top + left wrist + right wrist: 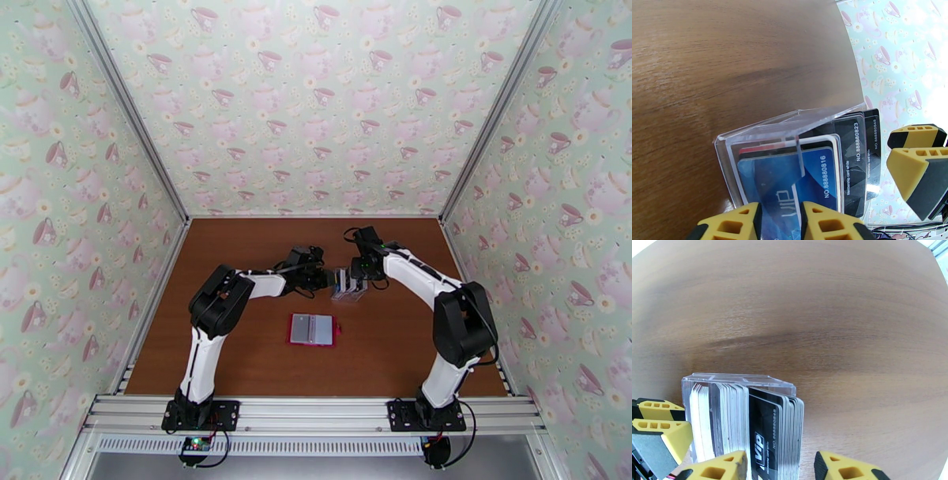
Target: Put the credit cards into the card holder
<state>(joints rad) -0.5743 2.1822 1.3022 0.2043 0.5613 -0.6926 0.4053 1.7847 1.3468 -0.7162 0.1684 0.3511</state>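
Note:
The credit cards stand on edge in a clear plastic rack (347, 287) at mid table. A blue card (790, 177) is at the front and black cards (855, 158) are behind it. My left gripper (780, 222) is open, with the blue card seen between its fingers. My right gripper (780, 469) is open, its fingers straddling the black VIP card (764, 437) and the stack behind it, with a gap on the right side. White cards (699, 417) fill the rack's left end. The red card holder (313, 330) lies open and flat, nearer the arm bases.
The brown tabletop (261, 245) is bounded by patterned walls on three sides. My left gripper's fingers (659, 429) sit close beside the rack in the right wrist view. The right gripper's fingers (908, 165) hang just right of the cards in the left wrist view.

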